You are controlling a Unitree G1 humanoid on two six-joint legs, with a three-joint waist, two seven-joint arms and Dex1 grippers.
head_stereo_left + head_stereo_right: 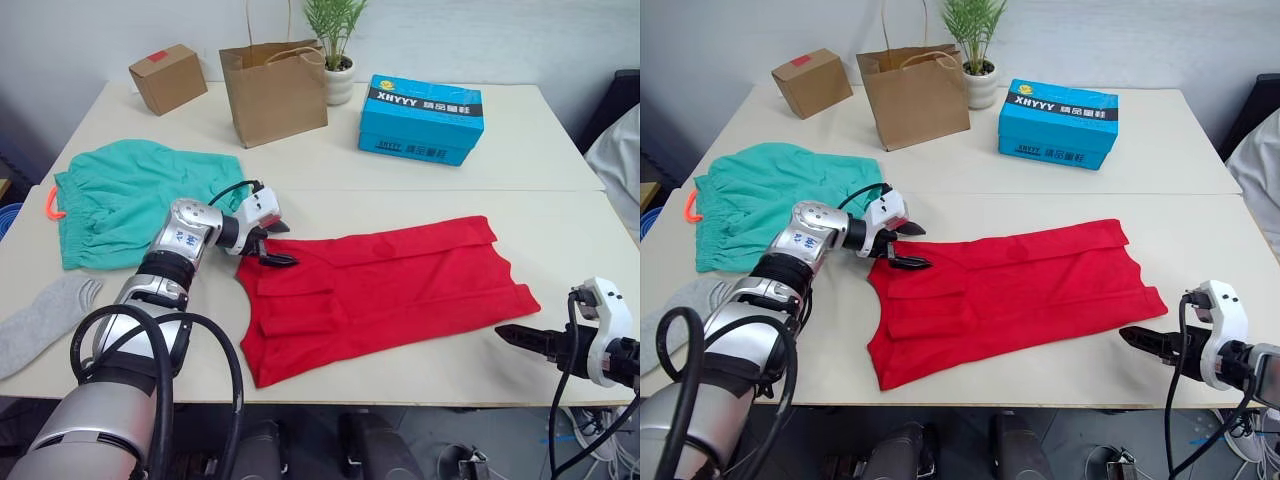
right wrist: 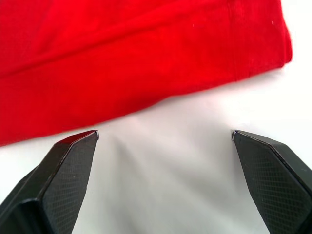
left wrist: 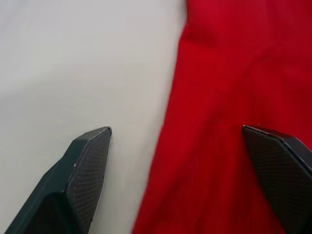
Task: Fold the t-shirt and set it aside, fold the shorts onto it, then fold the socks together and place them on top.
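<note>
The red t-shirt (image 1: pixel 380 290) lies partly folded across the middle of the table. My left gripper (image 1: pixel 273 245) hovers open at the shirt's left end, one finger (image 3: pixel 87 165) over bare table and the other over red cloth. My right gripper (image 1: pixel 527 337) stands open near the table's front edge, just short of the shirt's lower right corner (image 2: pixel 263 44). The teal-green shorts (image 1: pixel 135 200) lie flat at the left, their orange drawstring (image 1: pixel 50 203) off the waistband. A light grey sock (image 1: pixel 40 320) rests at the front left corner.
At the back stand a small cardboard box (image 1: pixel 167 78), a brown paper bag (image 1: pixel 274 90), a potted plant (image 1: pixel 336 50) and a blue carton (image 1: pixel 422 118). A seam (image 1: pixel 450 192) runs between the two tabletops.
</note>
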